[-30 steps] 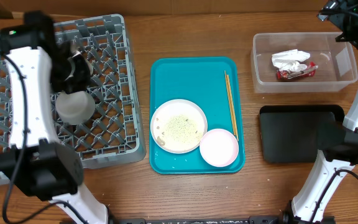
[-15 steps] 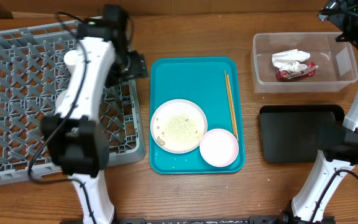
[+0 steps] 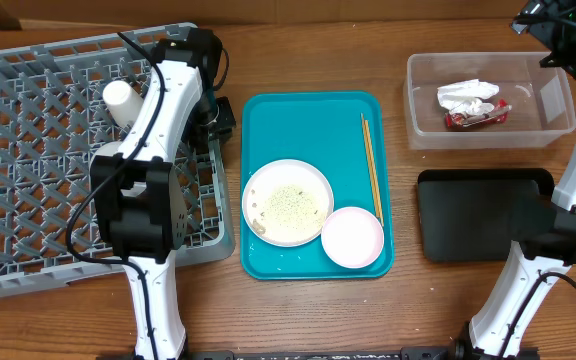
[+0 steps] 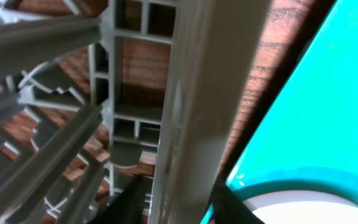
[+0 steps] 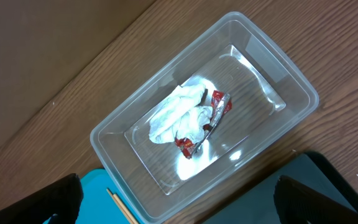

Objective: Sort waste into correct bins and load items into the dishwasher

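With the left gripper [image 4: 178, 205] closing astride the rim of the dish rack [image 4: 191, 93], the rack could be snagged and dragged.

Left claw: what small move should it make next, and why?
Probably close on the dish rack wall, to grip the rack. The left claw is closing, astride the rack's edge, while a plate, the pink bowl and chopsticks wait on the teal tray.
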`<move>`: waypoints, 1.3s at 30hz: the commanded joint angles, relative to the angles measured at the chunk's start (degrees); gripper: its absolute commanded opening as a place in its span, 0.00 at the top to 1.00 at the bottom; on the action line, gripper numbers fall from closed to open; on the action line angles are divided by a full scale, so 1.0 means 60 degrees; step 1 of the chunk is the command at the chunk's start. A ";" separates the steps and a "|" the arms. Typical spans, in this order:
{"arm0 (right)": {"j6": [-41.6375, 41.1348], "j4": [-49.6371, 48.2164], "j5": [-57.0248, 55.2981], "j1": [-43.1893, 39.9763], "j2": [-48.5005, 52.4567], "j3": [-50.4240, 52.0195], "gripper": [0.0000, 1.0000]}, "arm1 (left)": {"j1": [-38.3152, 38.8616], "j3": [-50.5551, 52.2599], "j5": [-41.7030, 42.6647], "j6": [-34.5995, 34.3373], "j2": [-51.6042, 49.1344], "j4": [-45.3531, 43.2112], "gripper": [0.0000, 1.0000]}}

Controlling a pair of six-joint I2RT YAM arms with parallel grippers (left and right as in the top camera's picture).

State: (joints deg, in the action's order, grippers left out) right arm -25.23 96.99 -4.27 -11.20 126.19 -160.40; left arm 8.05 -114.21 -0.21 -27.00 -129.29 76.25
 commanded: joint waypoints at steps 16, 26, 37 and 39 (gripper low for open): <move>-0.0018 -0.0036 0.0018 -0.0004 -0.0117 -0.0073 0.00 | 0.0412 -0.0044 -0.0036 0.1712 -0.0186 0.0973 0.96; -0.0018 -0.0036 0.0018 -0.0004 -0.0117 -0.0073 0.00 | 0.0401 -0.0044 -0.0084 0.2375 -0.0186 0.1322 0.96; -0.0018 -0.0036 0.0018 -0.0004 -0.0117 -0.0073 0.00 | 0.0240 -0.0047 -0.1260 0.2426 -0.0182 0.1781 0.96; -0.0018 -0.0036 0.0018 -0.0004 -0.0117 -0.0073 0.00 | 0.0193 -0.0047 -0.1228 0.2350 -0.0182 0.1708 0.95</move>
State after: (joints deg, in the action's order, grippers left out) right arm -25.28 97.01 -4.27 -11.20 126.21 -160.40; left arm 9.67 -114.28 -1.19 -12.88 -130.17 85.89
